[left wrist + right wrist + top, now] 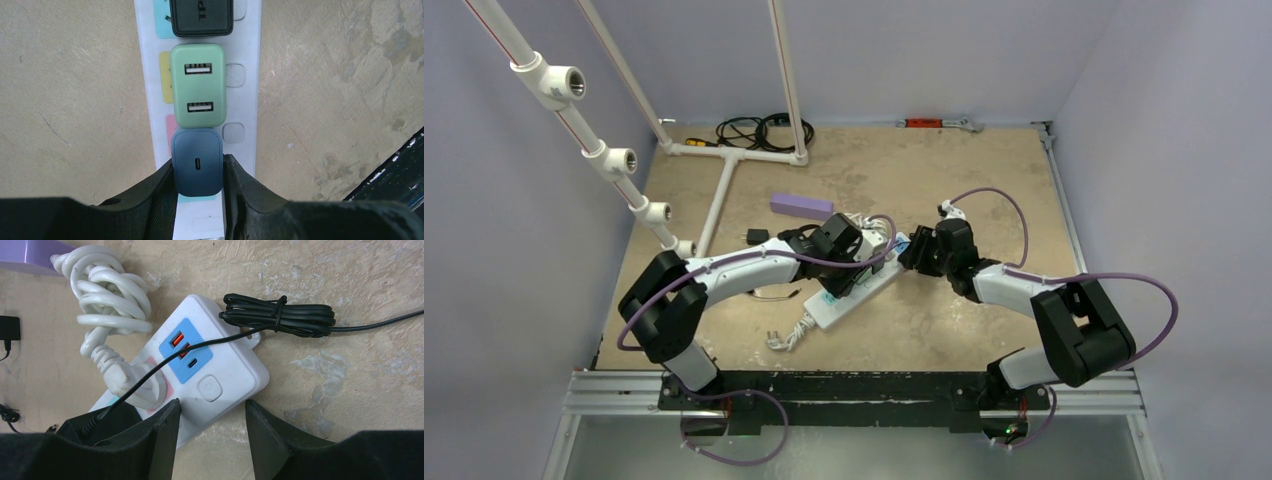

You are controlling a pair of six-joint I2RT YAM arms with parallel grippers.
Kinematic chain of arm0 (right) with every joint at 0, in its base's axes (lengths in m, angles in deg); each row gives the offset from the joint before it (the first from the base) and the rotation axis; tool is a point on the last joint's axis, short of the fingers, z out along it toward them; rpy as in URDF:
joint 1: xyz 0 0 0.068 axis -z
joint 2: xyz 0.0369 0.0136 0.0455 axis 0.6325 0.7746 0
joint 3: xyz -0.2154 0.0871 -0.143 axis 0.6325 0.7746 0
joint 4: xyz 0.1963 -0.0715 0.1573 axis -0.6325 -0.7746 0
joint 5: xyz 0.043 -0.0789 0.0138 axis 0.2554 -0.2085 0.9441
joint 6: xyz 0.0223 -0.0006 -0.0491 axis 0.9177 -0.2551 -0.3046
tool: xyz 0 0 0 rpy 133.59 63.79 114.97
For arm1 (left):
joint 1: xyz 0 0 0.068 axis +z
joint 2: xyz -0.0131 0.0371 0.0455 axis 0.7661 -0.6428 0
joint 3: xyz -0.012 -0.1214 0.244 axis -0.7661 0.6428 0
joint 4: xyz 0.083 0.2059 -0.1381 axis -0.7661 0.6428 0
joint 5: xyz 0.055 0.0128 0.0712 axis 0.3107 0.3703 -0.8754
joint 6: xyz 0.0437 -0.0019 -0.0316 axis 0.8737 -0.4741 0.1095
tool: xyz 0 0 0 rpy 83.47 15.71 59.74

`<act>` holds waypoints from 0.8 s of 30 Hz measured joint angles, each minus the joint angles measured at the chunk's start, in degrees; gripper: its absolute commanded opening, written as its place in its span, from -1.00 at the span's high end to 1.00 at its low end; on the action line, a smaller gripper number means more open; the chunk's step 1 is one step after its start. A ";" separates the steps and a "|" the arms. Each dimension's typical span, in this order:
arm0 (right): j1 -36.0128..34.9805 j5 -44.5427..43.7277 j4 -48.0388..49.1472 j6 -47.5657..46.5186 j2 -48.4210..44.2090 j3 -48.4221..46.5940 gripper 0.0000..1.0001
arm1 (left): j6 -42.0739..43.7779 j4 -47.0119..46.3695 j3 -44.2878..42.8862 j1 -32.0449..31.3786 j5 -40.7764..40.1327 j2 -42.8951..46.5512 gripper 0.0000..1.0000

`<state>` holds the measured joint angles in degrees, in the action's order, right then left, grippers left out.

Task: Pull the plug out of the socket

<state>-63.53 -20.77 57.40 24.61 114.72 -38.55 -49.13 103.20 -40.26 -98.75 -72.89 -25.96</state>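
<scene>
The white power strip [844, 302] lies slantwise at the table's middle. In the left wrist view the strip [245, 100] carries a black plug [202, 17], a green USB charger [197, 85] and a dark blue USB-C charger [197, 150]. My left gripper [198, 162] is shut on the dark blue charger, one finger pressed on each side. In the right wrist view the strip's end [235, 365] shows a blue USB panel, a white plug [140, 385] and the bundled white cord [107, 290]. My right gripper [212, 402] is open, straddling the strip's end corner.
A purple box [802, 205] lies behind the strip. A small black adapter [756, 236] sits to its left. A tied black cord bundle [280, 317] rests by the strip's end. A white pipe frame [724, 170] and black cables [759, 130] stand at the back left.
</scene>
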 measured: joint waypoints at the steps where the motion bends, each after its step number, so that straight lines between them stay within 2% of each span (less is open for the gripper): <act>1: 0.00 0.02 0.00 0.00 0.00 0.00 -0.06 | 0.00 -0.04 0.02 0.00 0.04 0.04 1.00; 11: -0.02 0.79 0.00 0.00 0.00 0.00 -0.07 | -0.11 -6.51 6.43 0.00 0.20 5.25 1.00; 19: 0.00 0.85 0.00 0.00 0.09 -0.09 -0.07 | 0.83 -6.45 6.51 -5.97 -7.91 5.44 1.00; 24: -0.02 0.83 0.00 -0.02 0.11 -0.09 -0.07 | 0.83 -6.43 6.51 -6.78 -9.42 5.27 1.00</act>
<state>-63.55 -19.94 57.40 24.59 114.83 -38.63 -48.30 96.77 -33.75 -105.53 -82.31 -20.69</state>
